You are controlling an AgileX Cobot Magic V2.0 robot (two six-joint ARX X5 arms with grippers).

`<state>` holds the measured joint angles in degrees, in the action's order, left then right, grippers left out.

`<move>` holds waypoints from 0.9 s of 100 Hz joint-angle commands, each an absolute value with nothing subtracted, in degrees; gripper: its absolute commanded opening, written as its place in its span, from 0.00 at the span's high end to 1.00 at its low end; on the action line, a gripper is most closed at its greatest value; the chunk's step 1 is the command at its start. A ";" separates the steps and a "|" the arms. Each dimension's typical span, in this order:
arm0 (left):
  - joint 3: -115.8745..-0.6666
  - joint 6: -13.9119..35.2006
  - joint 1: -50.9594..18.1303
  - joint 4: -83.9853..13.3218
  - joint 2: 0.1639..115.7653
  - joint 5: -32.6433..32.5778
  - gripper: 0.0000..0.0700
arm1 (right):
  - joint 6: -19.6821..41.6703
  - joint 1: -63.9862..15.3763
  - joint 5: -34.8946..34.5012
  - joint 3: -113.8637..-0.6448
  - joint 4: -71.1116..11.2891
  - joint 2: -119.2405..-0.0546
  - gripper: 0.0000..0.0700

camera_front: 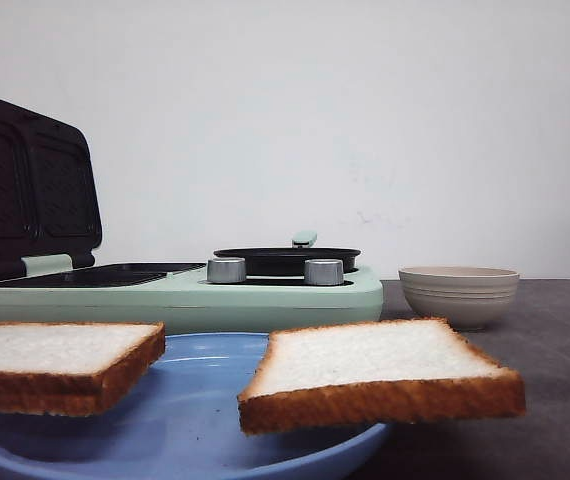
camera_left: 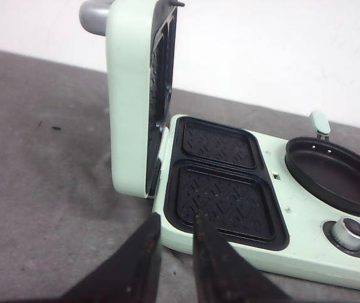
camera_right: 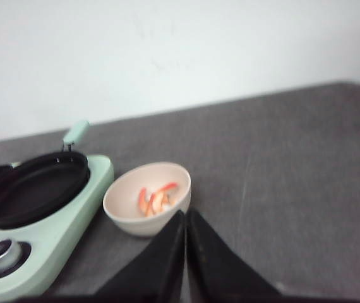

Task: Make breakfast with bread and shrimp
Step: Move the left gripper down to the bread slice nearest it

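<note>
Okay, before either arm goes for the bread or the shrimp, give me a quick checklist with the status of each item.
1. Sandwich maker lid raised, grill plates exposed: ok.
2. Grill plates free of food: ok, both wells look bare.
3. Two bread slices, left and right, on the blue plate: ok, lying flat and apart.
4. Shrimp in the beige bowl beside the maker: ok, a few pieces visible.
5. Left gripper holding nothing: ok, jaws slightly apart, nothing between.
6. Right gripper ready to grasp: not ok, jaws shut and must open first.
</note>
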<state>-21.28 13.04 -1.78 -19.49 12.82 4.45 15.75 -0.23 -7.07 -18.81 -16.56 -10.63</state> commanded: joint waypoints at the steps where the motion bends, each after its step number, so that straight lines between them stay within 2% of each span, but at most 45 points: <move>1: -26.04 13.17 -1.78 -21.12 17.06 4.56 0.98 | 18.52 -0.23 -6.85 -23.07 -18.76 -14.94 1.00; 19: -39.13 13.13 -1.80 -33.17 29.67 4.75 0.98 | 19.07 -0.25 -7.11 -34.98 -27.24 -27.83 1.00; 31: -44.58 13.15 -1.78 -36.69 34.54 4.73 0.98 | 18.87 -0.25 -7.53 -40.75 -27.07 -32.51 1.00; 70: -45.95 13.78 -1.78 -38.52 35.55 6.72 0.98 | 18.83 -0.25 -8.88 -43.94 -26.63 -33.85 1.00; 90: -45.95 13.76 -1.78 -41.69 36.80 14.02 0.98 | 17.96 -0.25 -14.28 -43.94 -30.94 -35.29 1.00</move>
<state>-45.06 13.30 -1.78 -41.47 35.88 11.64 18.28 -0.23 -13.28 -43.40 -30.20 -34.17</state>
